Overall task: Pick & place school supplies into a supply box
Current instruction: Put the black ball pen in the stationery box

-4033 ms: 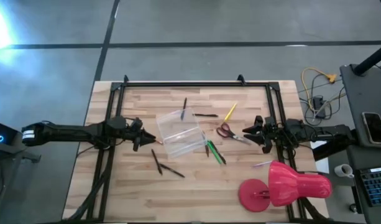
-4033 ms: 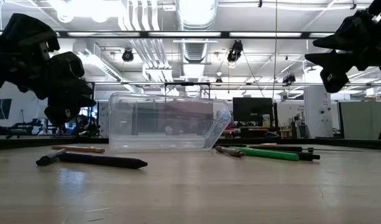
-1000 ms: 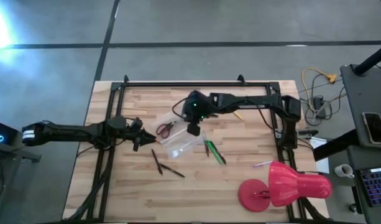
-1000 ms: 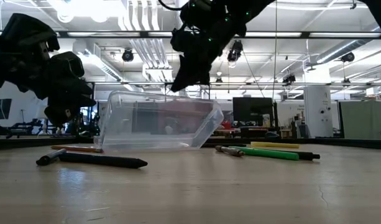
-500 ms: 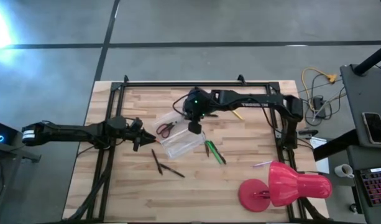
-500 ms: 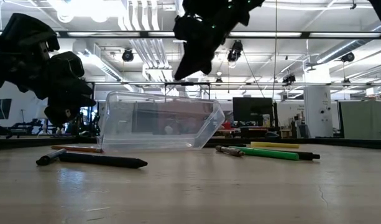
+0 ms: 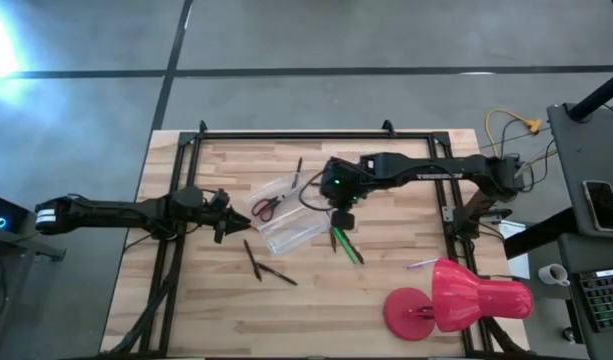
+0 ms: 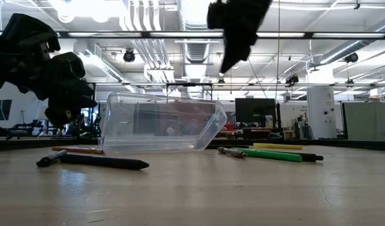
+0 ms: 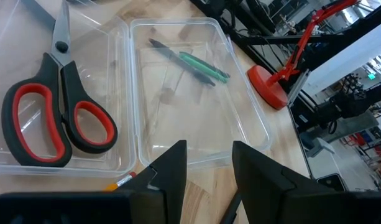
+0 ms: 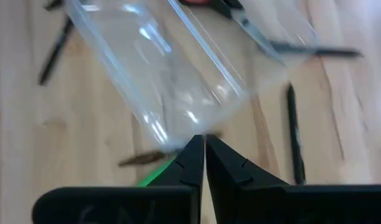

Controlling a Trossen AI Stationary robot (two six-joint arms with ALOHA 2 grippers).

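Supply box [image 7: 291,222] beneath right arm's fingers [image 10: 191,163]

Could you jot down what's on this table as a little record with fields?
Box: small clear plastic box, mid-table
Scissors: red-handled scissors, lying in the box's left half
Loose pens: green pen right of box; dark pens in front
Right gripper: shut, empty, above the box's right end
Left gripper: open, left of box
Bystander: pink-red lamp, front right corner

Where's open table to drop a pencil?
Near edge of the table, between the two dark pens and the lamp, is bare. So is the far strip past the box. Mid-table is crowded: box, scissors, green pens.
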